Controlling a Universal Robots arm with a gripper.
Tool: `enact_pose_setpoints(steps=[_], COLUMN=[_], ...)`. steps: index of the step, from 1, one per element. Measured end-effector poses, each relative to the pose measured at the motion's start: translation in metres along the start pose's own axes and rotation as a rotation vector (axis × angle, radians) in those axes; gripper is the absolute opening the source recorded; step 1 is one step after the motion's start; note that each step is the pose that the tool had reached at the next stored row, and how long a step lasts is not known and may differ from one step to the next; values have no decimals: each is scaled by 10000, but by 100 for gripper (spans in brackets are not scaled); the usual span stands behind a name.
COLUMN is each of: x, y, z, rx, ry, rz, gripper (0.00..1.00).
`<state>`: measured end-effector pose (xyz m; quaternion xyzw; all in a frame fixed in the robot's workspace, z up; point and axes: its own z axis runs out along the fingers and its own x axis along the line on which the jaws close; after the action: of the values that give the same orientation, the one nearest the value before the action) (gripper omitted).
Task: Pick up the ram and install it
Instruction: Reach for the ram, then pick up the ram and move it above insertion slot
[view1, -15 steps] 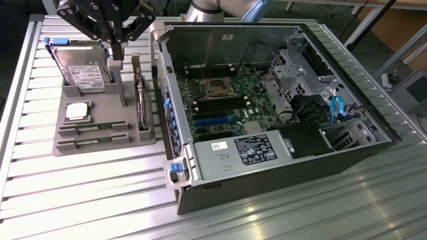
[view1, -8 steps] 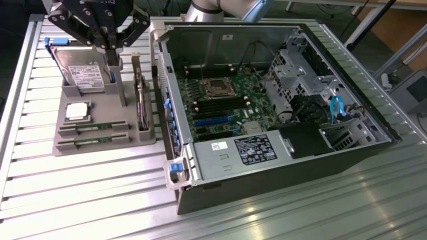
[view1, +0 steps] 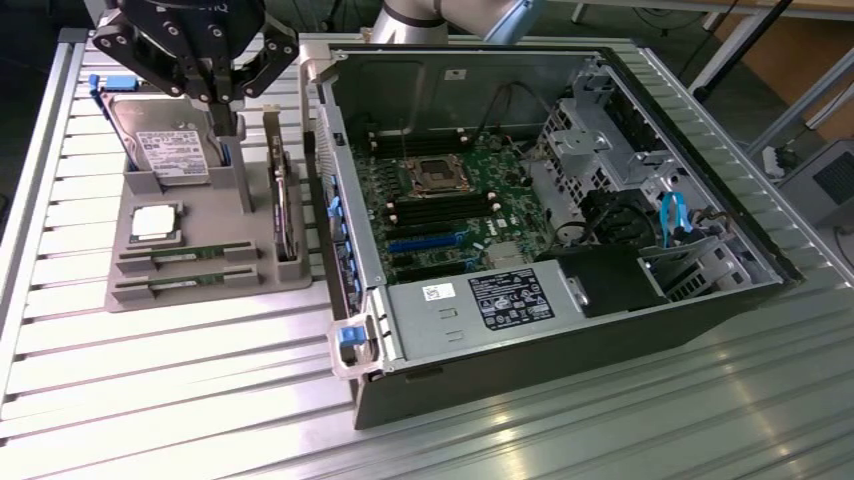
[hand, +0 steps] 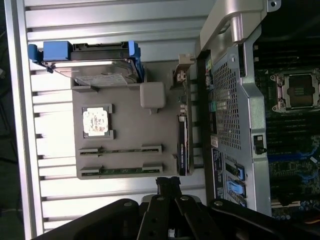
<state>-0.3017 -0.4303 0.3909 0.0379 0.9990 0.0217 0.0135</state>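
Two green ram sticks lie side by side in slots at the front of a grey holder tray (view1: 214, 225); the nearer ram (view1: 187, 284) and the farther ram (view1: 187, 257) show again in the wrist view as the ram (hand: 120, 170) and the second stick (hand: 120, 150). My black gripper (view1: 220, 100) hangs high above the front of the tray, near the right ends of both sticks. Its fingers are shut together with nothing between them. In the wrist view the gripper (hand: 168, 184) points down just beyond the tray's edge.
The tray also holds a silver hard drive (view1: 167, 145) in a blue bracket, a CPU (view1: 154, 222) and an upright expansion card (view1: 280, 200). On the exterior view's right stands the open computer case (view1: 534, 330), with black memory slots (view1: 427, 212) on its motherboard. Everything rests on a slatted metal table (view1: 160, 380).
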Motion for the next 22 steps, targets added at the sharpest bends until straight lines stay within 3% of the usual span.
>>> enact_pose_setpoints(steps=[11,16,22], x=[0,0,0], y=[0,0,0], z=[0,0,0], rx=[-1,-23,-41], ry=[1,41,71], rz=[-27,-918,-1591], gripper=[10,10,10])
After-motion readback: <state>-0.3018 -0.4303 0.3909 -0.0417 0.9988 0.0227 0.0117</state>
